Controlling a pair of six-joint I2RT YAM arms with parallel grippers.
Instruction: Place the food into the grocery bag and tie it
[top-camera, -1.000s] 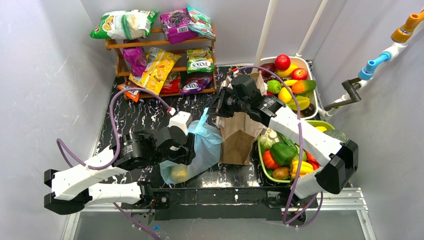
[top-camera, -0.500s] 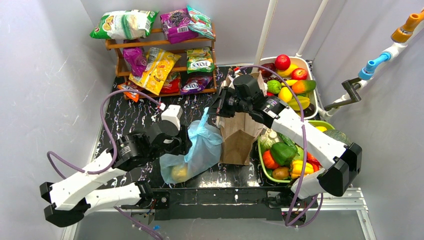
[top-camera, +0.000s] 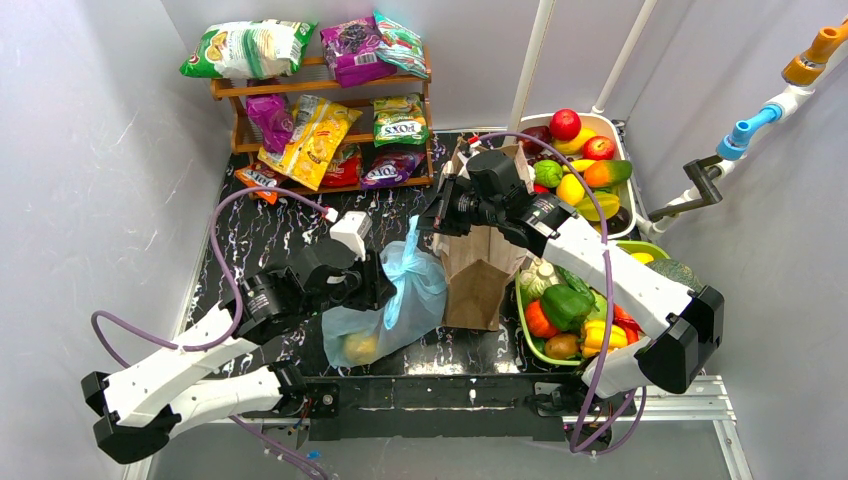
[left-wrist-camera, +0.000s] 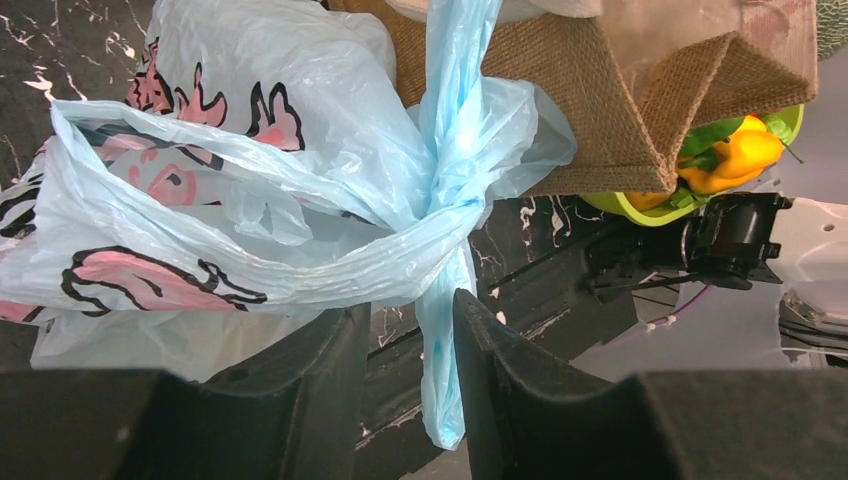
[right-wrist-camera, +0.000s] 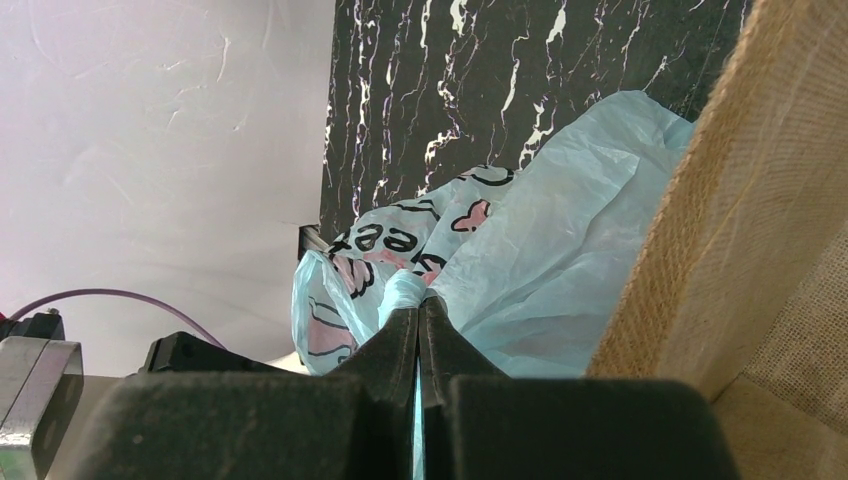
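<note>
The light-blue grocery bag (top-camera: 400, 300) lies on the black table with a yellow food piece (top-camera: 358, 347) showing through it. Its handles cross in a twist (left-wrist-camera: 445, 215). My right gripper (top-camera: 428, 218) is shut on one handle (top-camera: 410, 240) and holds it up and taut; in the right wrist view (right-wrist-camera: 420, 305) the plastic is pinched between the jaws. My left gripper (top-camera: 375, 285) is at the bag's left side, open. In the left wrist view the gripper (left-wrist-camera: 408, 305) has the other handle's tail (left-wrist-camera: 440, 380) hanging between its fingers, against the right one.
A stiff brown bag (top-camera: 480, 265) stands right of the grocery bag. A green tray (top-camera: 530, 345) of vegetables and a white tub (top-camera: 612, 128) of fruit are on the right. A wooden shelf (top-camera: 240, 125) with snack packets stands at the back left.
My left arm drew back to the left, then came in toward the bag again. A handle strand now hangs down over the bag's front. The right gripper has hardly moved.
</note>
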